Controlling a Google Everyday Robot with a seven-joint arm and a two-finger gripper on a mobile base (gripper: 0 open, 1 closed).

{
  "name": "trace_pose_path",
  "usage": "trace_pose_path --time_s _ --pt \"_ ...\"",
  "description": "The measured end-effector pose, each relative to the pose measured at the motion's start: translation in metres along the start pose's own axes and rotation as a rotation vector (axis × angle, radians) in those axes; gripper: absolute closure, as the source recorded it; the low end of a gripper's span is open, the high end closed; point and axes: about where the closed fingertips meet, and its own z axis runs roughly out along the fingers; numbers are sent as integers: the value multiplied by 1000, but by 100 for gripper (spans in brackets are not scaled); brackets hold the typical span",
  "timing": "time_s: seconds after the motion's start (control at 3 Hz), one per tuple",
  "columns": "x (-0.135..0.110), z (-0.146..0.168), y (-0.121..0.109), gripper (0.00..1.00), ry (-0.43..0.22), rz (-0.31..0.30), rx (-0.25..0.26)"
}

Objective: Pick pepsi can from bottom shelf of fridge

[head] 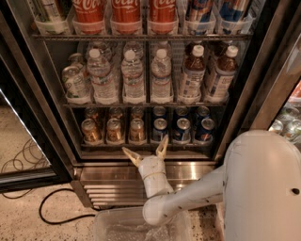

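Observation:
The fridge stands open in front of me. Its bottom shelf holds gold-brown cans on the left and blue pepsi cans on the right, three across at the front. The nearest pepsi can sits at the front, left of the other blue ones. My gripper is open, its two cream fingers spread in a V. It hovers just below and in front of the shelf's edge, under the boundary between gold and blue cans. It holds nothing.
Water bottles and brown drink bottles fill the middle shelf, red Coca-Cola cans the top one. The ribbed steel base lies under the shelf. A clear plastic bin sits on the floor, a black cable to the left.

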Motion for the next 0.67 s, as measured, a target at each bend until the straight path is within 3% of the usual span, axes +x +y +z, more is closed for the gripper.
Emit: trace_pose_path --time_s 0.67 --pt "22 -3 -18 0 79 23 48"
